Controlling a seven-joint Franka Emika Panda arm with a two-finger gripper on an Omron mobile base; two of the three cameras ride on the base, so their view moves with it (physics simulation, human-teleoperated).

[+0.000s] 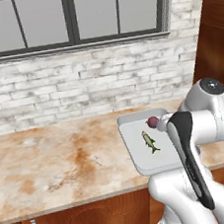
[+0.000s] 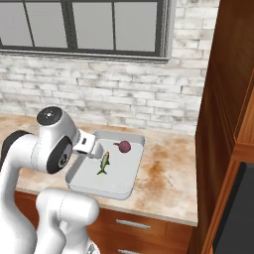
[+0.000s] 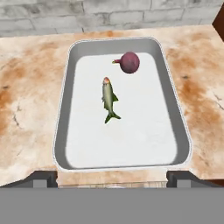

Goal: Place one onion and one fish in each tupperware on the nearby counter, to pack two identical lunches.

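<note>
The robot's hand [image 3: 112, 177] is wide open and holds nothing. Its two dark fingertips [image 3: 41, 178] stand far apart, just above the near edge of the pale grey, low-walled tray with rounded corners [image 3: 63, 109]. The tray sits on the beige-and-orange stone table [image 1: 55, 156], close to its front edge.

Inside the tray lie a small round dark purple-red onion [image 3: 130, 62] and a thin green-yellow fish [image 3: 109, 98]. The onion is near the far wall of the tray. The fish is in the middle, near the onion but not touching it.

So this lunch looks packed. I think the step now is to lift the hand away. It should go straight up and stay open, so the fingertips do not knock the tray's edge or push the fish. Then the robot must go and find the other food.

Count: one tray, one onion, one fish. The job needs two of each.
</note>
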